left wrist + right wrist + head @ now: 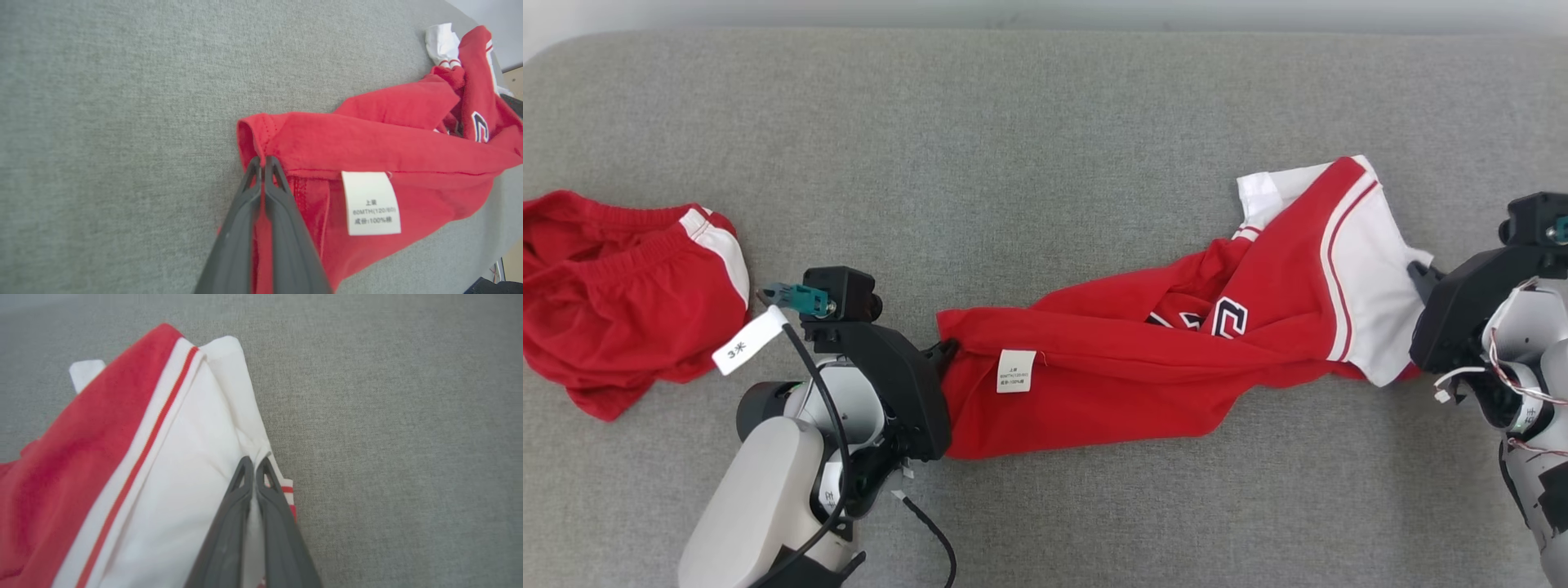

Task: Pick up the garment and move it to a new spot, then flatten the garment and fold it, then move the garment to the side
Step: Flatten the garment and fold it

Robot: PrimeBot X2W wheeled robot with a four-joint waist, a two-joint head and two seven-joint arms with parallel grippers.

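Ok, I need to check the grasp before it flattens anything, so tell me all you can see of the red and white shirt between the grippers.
The red and white shirt lies bunched and drawn out sideways on the grey padded surface, a soft knit by its look. Mostly red, with a white stripe-edged sleeve, a half-hidden number print and a white care label. The left gripper is shut on its red hem, the right gripper on the white sleeve.
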